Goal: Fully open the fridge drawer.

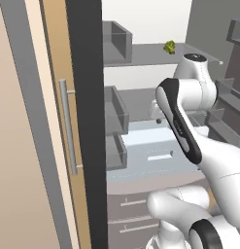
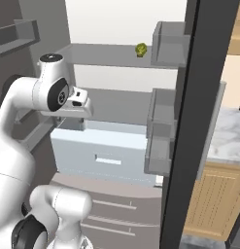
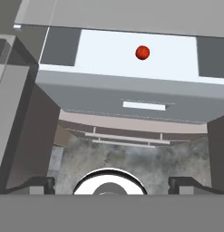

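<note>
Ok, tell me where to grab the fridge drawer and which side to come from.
Grip the small light slot handle at the middle of the fridge drawer front. Come straight at the front face with the gripper: the slot lies horizontal, so the fingers would likely go into it.

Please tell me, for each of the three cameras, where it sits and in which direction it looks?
Left base view: behind the arm on its left, facing the open fridge; arm at lower right, fridge drawer ahead.
Right base view: behind on the right, same fridge; arm at lower left.
Hand view: on the hand, looking down on the drawer, a red ball inside; gripper open.
Shared: the drawer's handle, and the green thing on a shelf in both base views.
</note>
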